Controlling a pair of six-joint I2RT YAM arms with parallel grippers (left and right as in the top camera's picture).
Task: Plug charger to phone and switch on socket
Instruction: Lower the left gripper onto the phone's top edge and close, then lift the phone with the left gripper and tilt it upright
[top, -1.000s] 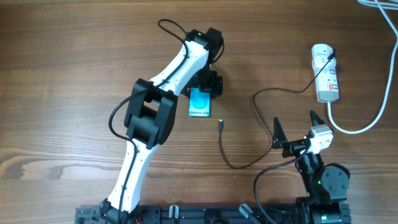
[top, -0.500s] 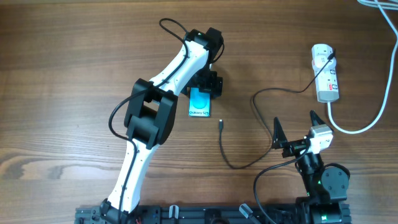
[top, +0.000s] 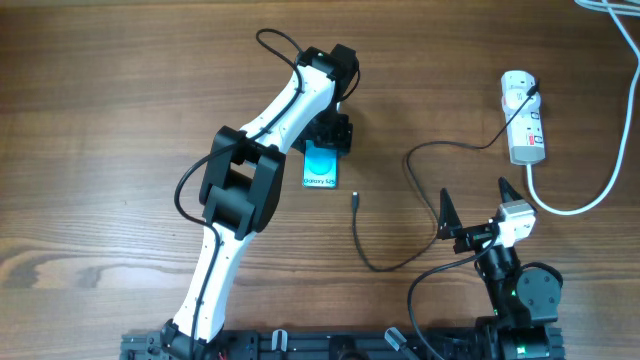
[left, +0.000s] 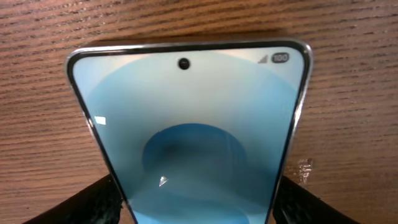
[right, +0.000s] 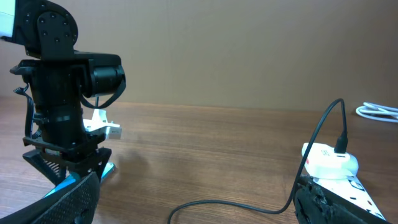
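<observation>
Left gripper is set down over the far end of the phone, which lies flat on the table near its middle. In the left wrist view its dark fingers flank the phone close against both long edges, the jaws partly open; whether the pads press on the edges cannot be told. Right gripper hangs near the robot's base with its jaws spread wide, holding nothing. The charger trails in a loop across the wood, its connector tip lying just beside the phone's near right corner, apart from it; its plug sits in the socket at the right side of the table. From overhead the left arm covers the phone's far end. The wrist view cuts off the end nearest the camera. The right wrist view shows only a teal sliver under the left gripper. The socket's red-marked switch is too small to read. The white cord runs off the upper right corner of the overhead view. Bare wood lies open between phone and socket, crossed only by the cable.
</observation>
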